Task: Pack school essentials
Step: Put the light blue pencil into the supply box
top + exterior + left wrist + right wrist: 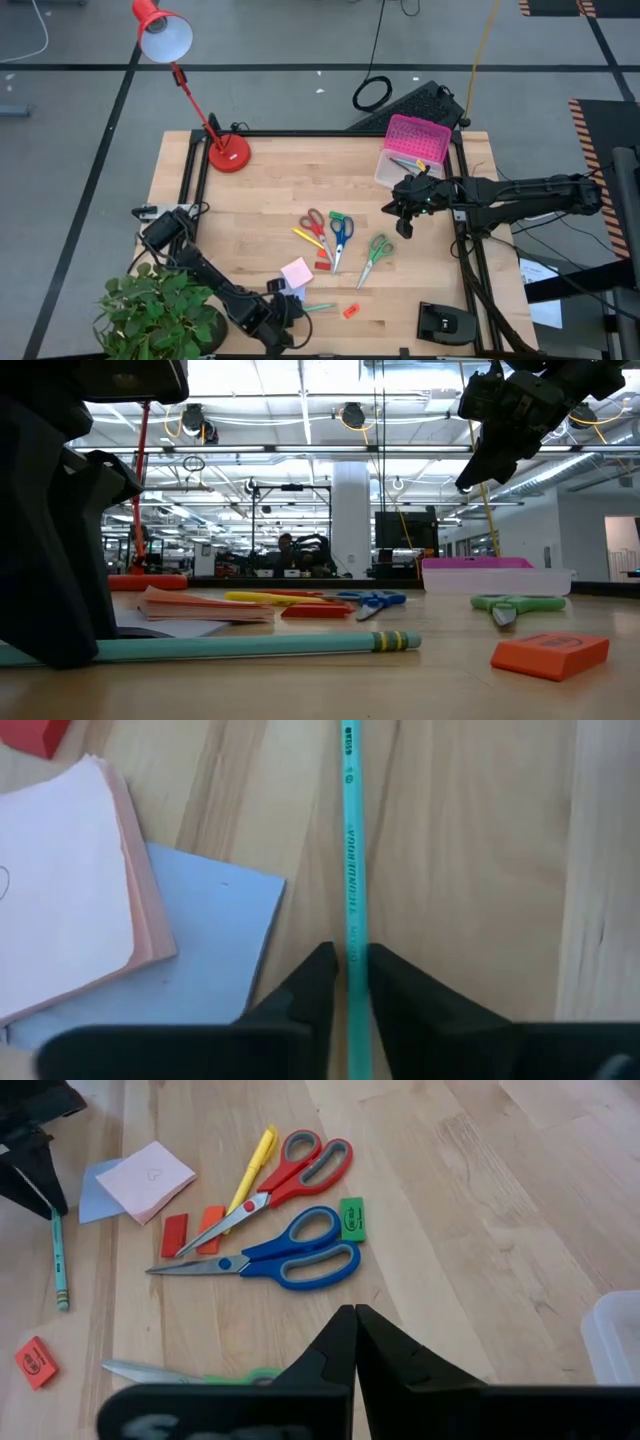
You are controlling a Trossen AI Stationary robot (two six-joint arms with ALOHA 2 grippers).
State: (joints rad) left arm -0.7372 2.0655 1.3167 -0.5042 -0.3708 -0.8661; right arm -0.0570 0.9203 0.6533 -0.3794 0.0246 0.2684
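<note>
We find the left gripper (pixel 349 982) down at the table's near edge, its two fingers open slightly around a teal pencil (pixel 352 860) that lies flat on the wood and runs straight out from between them. Just beside the pencil lies a pink sticky-note pad (pixel 60 890), resting partly on a lavender pad (pixel 205 945). A red eraser (pixel 35 734) shows at the corner past the pads.

The right gripper (pixel 354 1342) hangs above the table by the clear box with a pink lid (pixel 413 147), fingers pressed together and holding nothing. Below and ahead of it we see red-handled scissors (pixel 275 1184) and blue-handled scissors (pixel 270 1260) side by side, a yellow pen (pixel 253 1167) touching the red pair, a green eraser (pixel 351 1218), and green-handled scissors (pixel 375 255) nearer. An orange eraser (pixel 350 311) sits apart near the pencil.
</note>
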